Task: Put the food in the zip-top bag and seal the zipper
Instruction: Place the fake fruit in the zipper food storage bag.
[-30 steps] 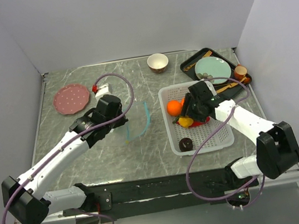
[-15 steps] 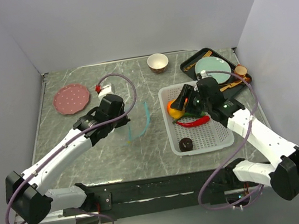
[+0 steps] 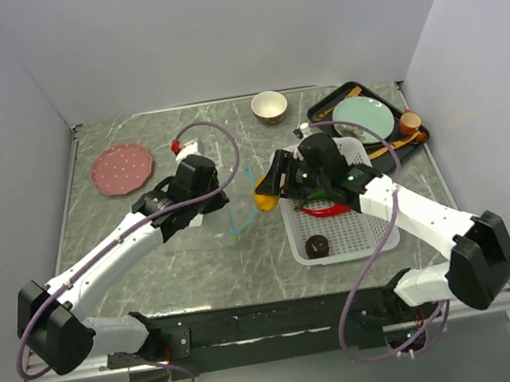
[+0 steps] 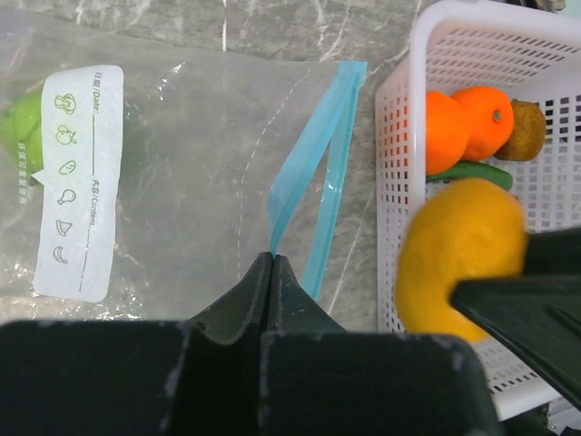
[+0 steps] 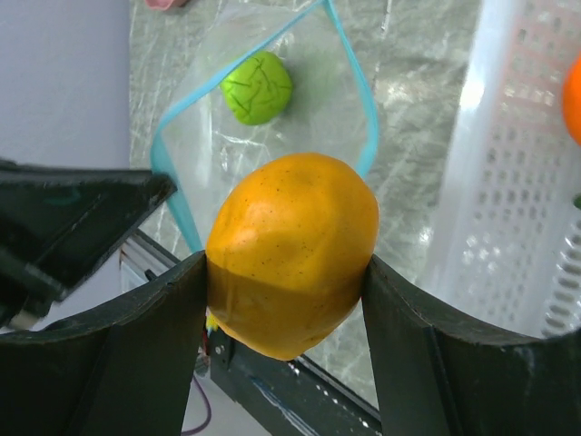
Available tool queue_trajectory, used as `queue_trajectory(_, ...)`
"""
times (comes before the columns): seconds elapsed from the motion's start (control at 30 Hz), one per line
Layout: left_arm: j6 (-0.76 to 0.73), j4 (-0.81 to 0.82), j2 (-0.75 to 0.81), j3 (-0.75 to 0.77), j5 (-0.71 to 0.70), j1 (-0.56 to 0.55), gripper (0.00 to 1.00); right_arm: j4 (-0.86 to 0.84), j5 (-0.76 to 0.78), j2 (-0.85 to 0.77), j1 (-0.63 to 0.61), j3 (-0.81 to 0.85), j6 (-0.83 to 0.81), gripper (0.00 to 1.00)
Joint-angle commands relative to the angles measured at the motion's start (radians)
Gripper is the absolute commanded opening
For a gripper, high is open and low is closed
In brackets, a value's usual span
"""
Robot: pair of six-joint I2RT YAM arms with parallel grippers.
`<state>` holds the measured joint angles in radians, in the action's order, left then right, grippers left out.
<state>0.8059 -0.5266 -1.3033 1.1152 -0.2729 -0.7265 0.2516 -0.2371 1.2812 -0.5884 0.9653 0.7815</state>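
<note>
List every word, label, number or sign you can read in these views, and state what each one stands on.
"日期/Date:" is printed sideways on the white label of the zip-top bag, in the left wrist view.
"内容/Content:" is on the same label. It is small, and the Chinese characters are only roughly legible.
A column of six green food pictograms runs along the same label, with no words.
No other text can be read in any view.

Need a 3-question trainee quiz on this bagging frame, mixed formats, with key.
1. True or false: the right gripper is empty.
2. What already lies inside the bag? A) a banana B) the green fruit C) a carrot
3. What is the left gripper pinching?
Key: 1 false, it holds the yellow fruit. 2 B. 3 the bag's teal zipper strip.
</note>
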Motion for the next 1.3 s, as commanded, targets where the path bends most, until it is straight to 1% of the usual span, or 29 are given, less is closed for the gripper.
queue_trajectory(0.0, -0.004, 0.034, 0.009, 0.054, 0.034, 0.004, 0.01, -0.103, -0.025, 0.055, -0.019, 0.091, 0.012, 0.54)
queue_trajectory(0.23, -0.002, 0.031, 0.016, 0.057, 0.038, 0.006, 0.01, -0.132, -0.044, 0.174, -0.039, 0.157, 0.016, 0.55)
queue_trajectory(0.4, -0.005, 0.03, 0.015, 0.069, 0.037, 0.004, 0.01, -0.091, -0.033, 0.256, -0.071, 0.214, 0.006, 0.57)
queue_trajectory(0.63, -0.011, 0.028, 0.029, 0.081, 0.024, 0.006, 0.01, -0.086, -0.057, 0.322, -0.094, 0.253, -0.002, 0.6)
queue_trajectory(0.67, -0.013, 0.027, 0.032, 0.081, 0.021, 0.006, 0.01, -0.097, -0.062, 0.323, -0.094, 0.253, -0.002, 0.63)
queue_trajectory(0.73, -0.011, 0.02, 0.039, 0.083, 0.014, 0.006, 0.01, -0.097, -0.073, 0.329, -0.096, 0.259, -0.005, 0.65)
queue_trajectory(0.77, -0.011, 0.02, 0.042, 0.08, 0.011, 0.006, 0.01, -0.104, -0.08, 0.331, -0.096, 0.263, -0.01, 0.71)
queue_trajectory(0.83, -0.01, 0.022, 0.058, 0.074, 0.001, 0.009, 0.01, -0.106, -0.087, 0.328, -0.097, 0.265, -0.011, 0.77)
queue_trajectory(0.87, -0.01, 0.02, 0.062, 0.072, -0.002, 0.009, 0.01, -0.118, -0.088, 0.323, -0.097, 0.26, -0.011, 0.83)
queue_trajectory(0.93, -0.008, 0.016, 0.075, 0.067, -0.014, 0.012, 0.01, -0.124, -0.093, 0.31, -0.096, 0.254, -0.013, 0.86)
queue_trajectory(0.97, -0.01, 0.014, 0.078, 0.063, -0.017, 0.012, 0.01, -0.132, -0.09, 0.302, -0.097, 0.247, -0.011, 0.94)
queue_trajectory(1.0, -0.007, 0.013, 0.087, 0.061, -0.022, 0.015, 0.01, -0.136, -0.091, 0.291, -0.096, 0.243, -0.013, 0.97)
queue_trajectory(1.07, -0.007, 0.014, 0.096, 0.054, -0.028, 0.018, 0.01, -0.127, -0.082, 0.28, -0.093, 0.239, -0.014, 1.0)
queue_trajectory(1.17, -0.004, 0.02, 0.11, 0.043, -0.026, 0.025, 0.01, -0.109, -0.053, 0.251, -0.087, 0.228, -0.008, 1.0)
queue_trajectory(1.27, -0.004, 0.014, 0.111, 0.041, -0.026, 0.035, 0.01, -0.077, 0.021, 0.167, -0.065, 0.205, -0.005, 1.0)
